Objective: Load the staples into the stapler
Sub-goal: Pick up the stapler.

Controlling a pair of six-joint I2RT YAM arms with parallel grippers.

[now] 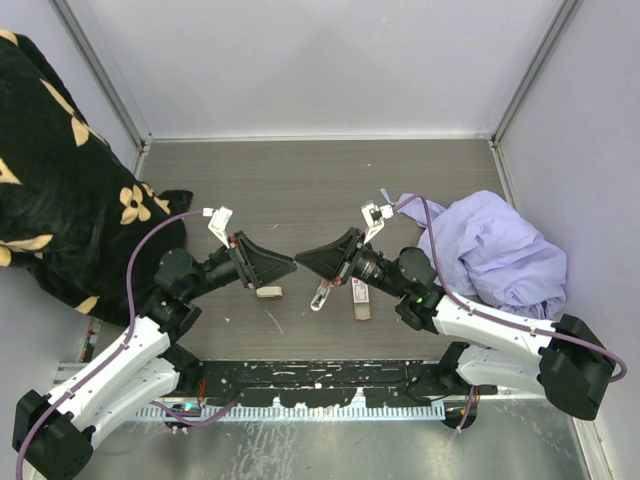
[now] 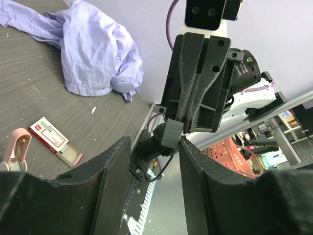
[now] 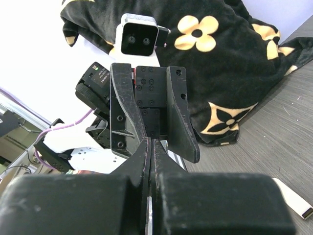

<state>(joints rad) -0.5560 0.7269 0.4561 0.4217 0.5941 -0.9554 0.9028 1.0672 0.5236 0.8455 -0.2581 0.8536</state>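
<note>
The staples box (image 1: 360,297) lies flat on the dark table, red and white, with its tan tray slid partly out; it also shows in the left wrist view (image 2: 50,139). The pink stapler (image 1: 320,295) lies just left of it and shows at the left edge of the left wrist view (image 2: 13,151). My left gripper (image 1: 288,266) and right gripper (image 1: 300,258) meet tip to tip above the table. The left gripper (image 2: 154,143) is open, its jaws either side of the right fingertips (image 2: 173,135). The right gripper (image 3: 151,143) is shut; a short silver-grey block of staples shows held at its fingertips.
A pale beige block (image 1: 269,292) lies under the left gripper and shows in the right wrist view (image 3: 293,198). A lilac cloth (image 1: 495,250) is heaped at the right, a black flowered cloth (image 1: 60,180) at the left. The arm rail (image 1: 320,385) runs along the near edge.
</note>
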